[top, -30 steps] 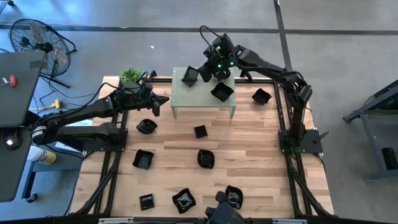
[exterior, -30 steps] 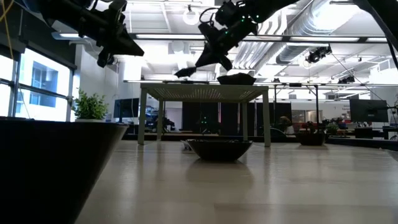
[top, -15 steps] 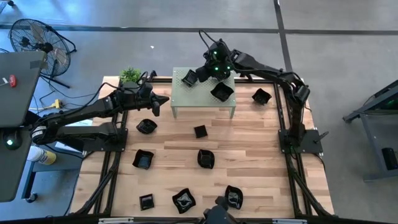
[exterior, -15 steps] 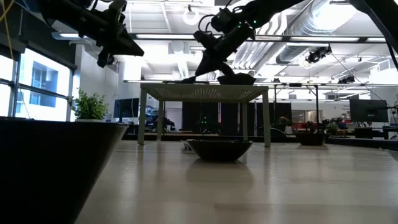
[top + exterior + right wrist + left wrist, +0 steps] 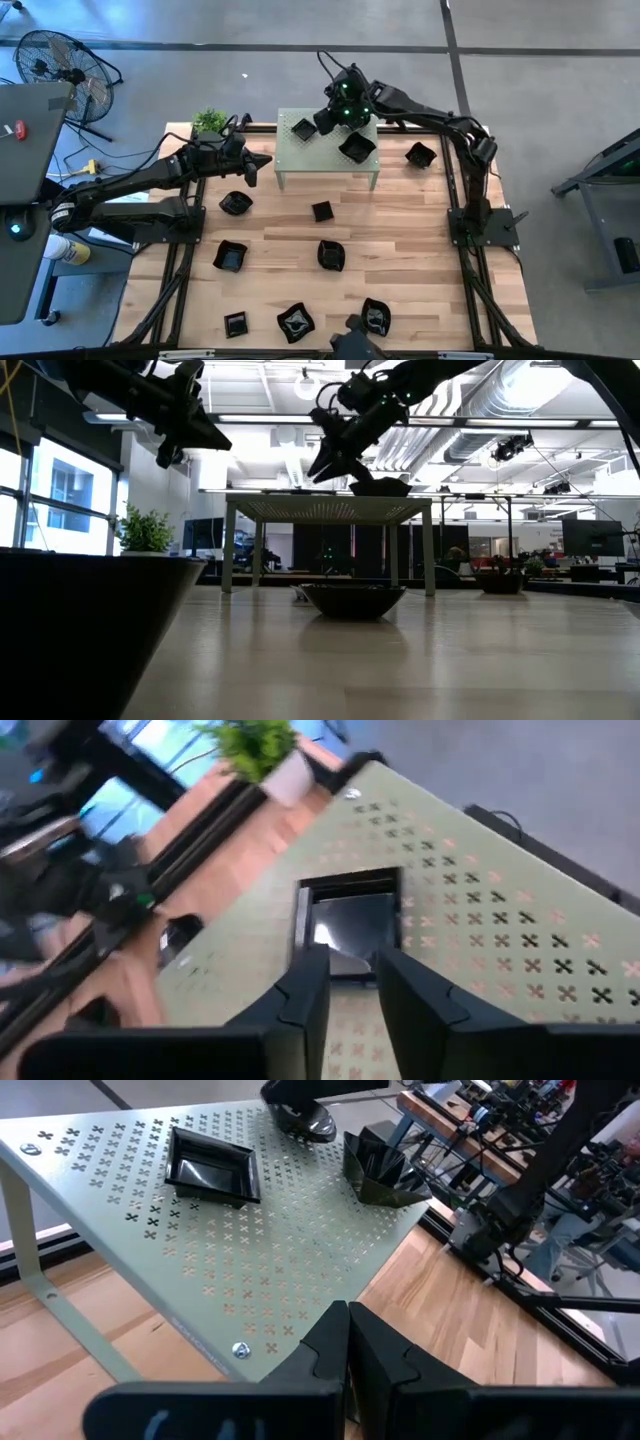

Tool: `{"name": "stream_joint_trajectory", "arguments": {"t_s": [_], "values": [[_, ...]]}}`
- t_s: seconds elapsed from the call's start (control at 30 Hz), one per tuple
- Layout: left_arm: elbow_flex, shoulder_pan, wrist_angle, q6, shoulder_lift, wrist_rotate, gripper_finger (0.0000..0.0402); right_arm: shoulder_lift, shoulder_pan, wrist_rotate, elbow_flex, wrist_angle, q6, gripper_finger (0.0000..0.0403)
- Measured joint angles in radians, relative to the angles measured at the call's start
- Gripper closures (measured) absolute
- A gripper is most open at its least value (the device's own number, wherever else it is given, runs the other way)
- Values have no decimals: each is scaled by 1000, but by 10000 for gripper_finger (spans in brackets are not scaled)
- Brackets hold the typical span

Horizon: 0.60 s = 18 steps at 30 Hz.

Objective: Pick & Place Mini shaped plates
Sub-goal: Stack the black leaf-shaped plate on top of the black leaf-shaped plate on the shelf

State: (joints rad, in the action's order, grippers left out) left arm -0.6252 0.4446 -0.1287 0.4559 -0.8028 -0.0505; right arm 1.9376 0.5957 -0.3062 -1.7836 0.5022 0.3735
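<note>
Room: big open hall behind, fan (image 5: pixel 62 62) and small plant (image 5: pixel 210 121) by the far-left corner.
Desk: wooden desk (image 5: pixel 400 260) with a small pale stand (image 5: pixel 325 160) at the far side, dotted with little cross holes.
On the stand: three plates. Square plate (image 5: pixel 303 128) lying flat, wavy plate (image 5: pixel 356 147) near it.
Still on the desk: eight more black plates, as far as can be counted. One beside the stand at far right (image 5: pixel 421 155), one at left (image 5: pixel 235 204), one in the middle (image 5: pixel 321 211), two lower down (image 5: pixel 229 256) (image 5: pixel 331 255), three close to the near edge (image 5: pixel 236 324) (image 5: pixel 295 322) (image 5: pixel 375 316).
Right arm: right gripper (image 5: pixel 327 118) over the stand, just beside the square plate. Jaws a little apart, holding nothing, plate showing between them in the wrist view.
Left arm: left gripper (image 5: pixel 258 162) waiting in the air near the stand's left end. Jaws pressed together, empty.
Done: looks like three plates placed up on the stand.
Left to do: most of the job, if every plate must go up there. Eight or so to fetch.
Next, probably: close the right gripper again, still over the stand.
</note>
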Motion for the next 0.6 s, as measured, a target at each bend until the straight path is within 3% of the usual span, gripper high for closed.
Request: {"name": "stream_joint_trajectory", "arguments": {"t_s": [0.1,0.3,0.6], "values": [[0,0,0,-1,0,0,401,-60,-1,-6,0,49,-105,330],[0,0,2,-3,0,13,401,-166,-63,72,-2,249,-328,397],[-1,0,29,-32,-51,9,401,-181,-209,72,-1,260,-400,400]]}}
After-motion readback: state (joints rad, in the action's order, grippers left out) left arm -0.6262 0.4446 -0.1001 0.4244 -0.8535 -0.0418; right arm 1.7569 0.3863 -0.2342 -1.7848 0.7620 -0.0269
